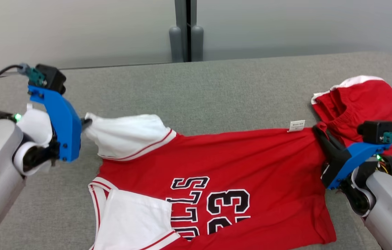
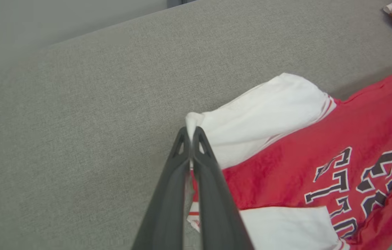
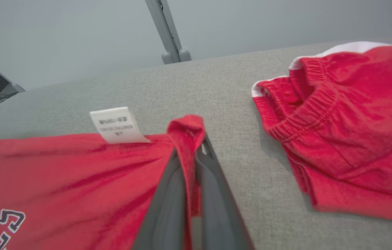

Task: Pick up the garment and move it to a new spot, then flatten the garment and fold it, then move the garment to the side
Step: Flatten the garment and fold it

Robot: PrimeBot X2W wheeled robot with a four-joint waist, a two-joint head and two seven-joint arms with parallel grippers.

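The garment point(image 1: 237, 163) is a red jersey with white sleeves and black lettering, spread sideways across the grey table. My left gripper point(image 1: 86, 122) is shut on the tip of its far white sleeve point(image 2: 251, 118); in the left wrist view the cloth is pinched between my fingers point(image 2: 190, 135). My right gripper point(image 1: 317, 130) is shut on the far hem corner point(image 3: 187, 126), next to the white care label point(image 3: 116, 125). The stretch of jersey between both grips is pulled fairly taut. The near sleeve point(image 1: 133, 218) lies flat at the bottom edge of the head view.
Red shorts point(image 1: 359, 100) with white trim lie folded at the right, just beyond my right gripper point(image 3: 192, 142). The grey cloth-covered table point(image 1: 196, 90) runs back to a pale wall with a grey post point(image 1: 185, 31). Bare surface lies behind and left of the jersey.
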